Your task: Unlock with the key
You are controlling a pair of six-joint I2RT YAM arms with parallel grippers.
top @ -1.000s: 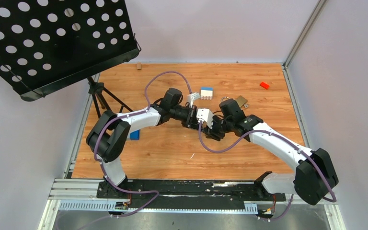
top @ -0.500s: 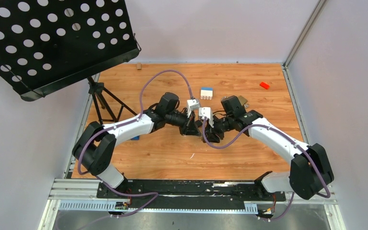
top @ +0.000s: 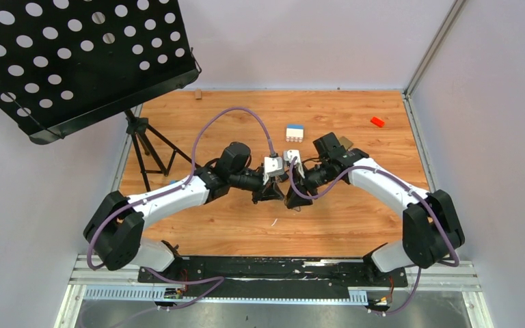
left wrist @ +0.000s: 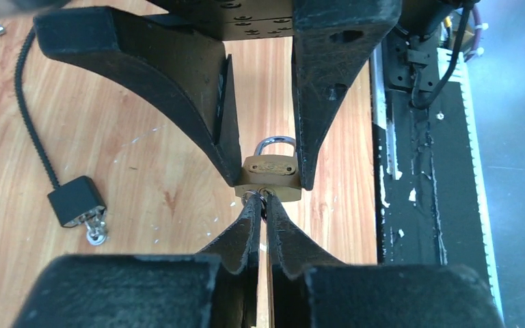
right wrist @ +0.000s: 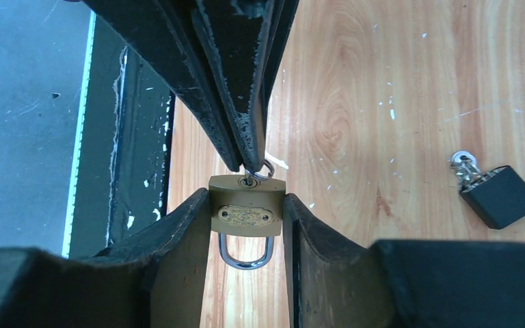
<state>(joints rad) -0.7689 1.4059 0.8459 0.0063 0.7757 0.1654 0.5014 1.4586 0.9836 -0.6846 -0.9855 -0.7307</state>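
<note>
Now the padlock (left wrist: 268, 179) is clamped between the right gripper (right wrist: 246, 201) fingers. The key (right wrist: 250, 179) is pinched by the closed left gripper (left wrist: 261, 203), tip at the keyhole.

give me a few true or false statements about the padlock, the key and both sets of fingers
1. The right fingers clamp the small brass padlock by its sides. True.
2. The left fingers stand wide apart. False: they are pressed together on the key.
3. The key meets the padlock's keyhole end. True.
4. The shackle is open. False: both legs sit in the body.
5. The black cable's blocky end lies on the wooden table, apart from the padlock. True.
</note>
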